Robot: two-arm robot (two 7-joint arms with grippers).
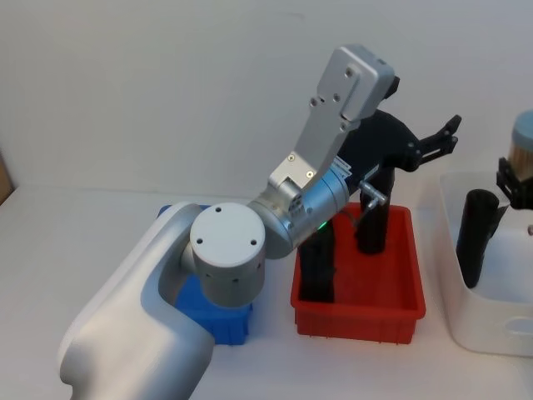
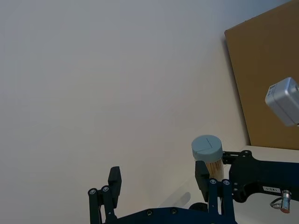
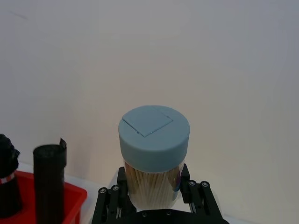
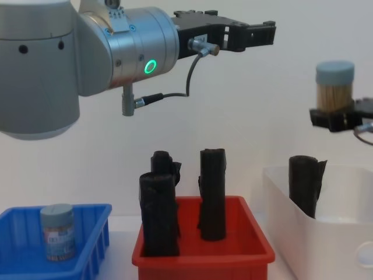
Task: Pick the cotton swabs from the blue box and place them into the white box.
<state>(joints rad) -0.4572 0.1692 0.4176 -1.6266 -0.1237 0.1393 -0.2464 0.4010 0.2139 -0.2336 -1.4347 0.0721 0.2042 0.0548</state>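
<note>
One tub of cotton swabs (image 3: 154,149), with a grey-blue lid and pale sticks, stands upright in my right gripper (image 3: 154,189), which is shut on its lower half. In the chest view that tub (image 4: 335,84) hangs high over the white box (image 4: 326,233), held by the right gripper (image 4: 341,119). Another tub of cotton swabs (image 4: 57,231) stands in the blue box (image 4: 17,245). My left gripper (image 4: 259,34) is open and empty, high above the red bin. In the head view my left arm hides most of the blue box (image 1: 212,321).
The red bin (image 4: 204,254), between the blue and white boxes, holds three upright black rolls (image 4: 213,192). One more black roll (image 4: 306,184) leans inside the white box. A brown board (image 2: 266,79) stands against the wall in the left wrist view.
</note>
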